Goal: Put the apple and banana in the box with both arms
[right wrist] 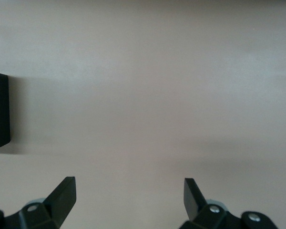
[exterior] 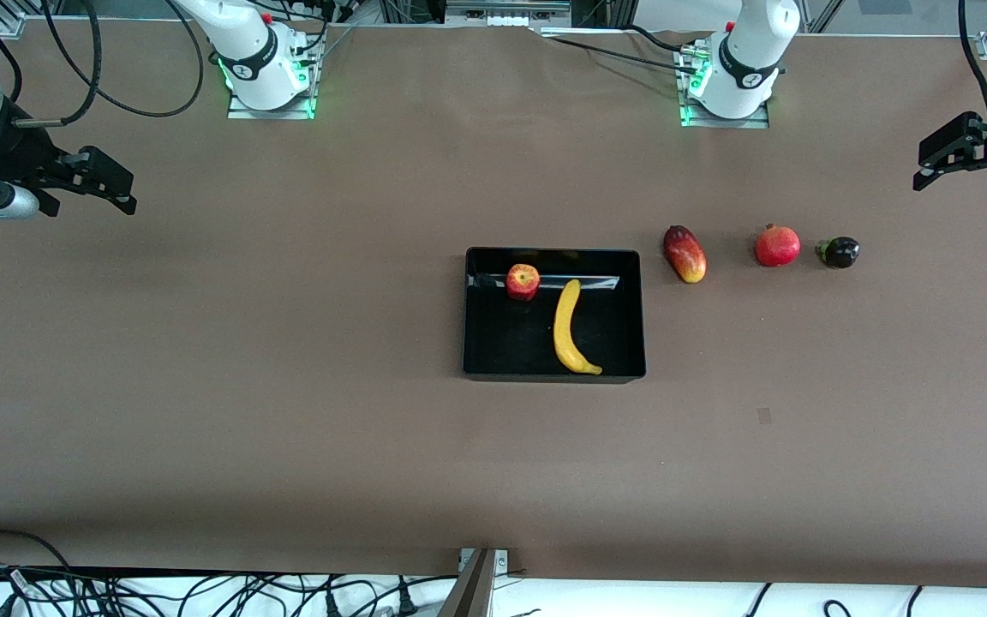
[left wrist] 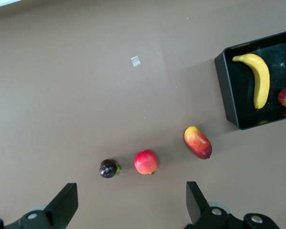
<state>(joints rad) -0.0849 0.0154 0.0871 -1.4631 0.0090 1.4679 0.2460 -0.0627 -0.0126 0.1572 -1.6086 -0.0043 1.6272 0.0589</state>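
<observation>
Apple (exterior: 523, 282) and banana (exterior: 572, 328) both lie in the box (exterior: 493, 360), well apart from either spread, empty tool: left tool (exterior: 943, 164), right tool (exterior: 108, 188)

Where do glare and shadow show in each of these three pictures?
Front view: a bright streak of glare crosses the glossy floor of the box beside the apple; green lamps glow at both arm bases. Left wrist view: soft shadows lie beside the banana and the loose fruits. Right wrist view: even light, with a dim shadow by the box corner.
</observation>
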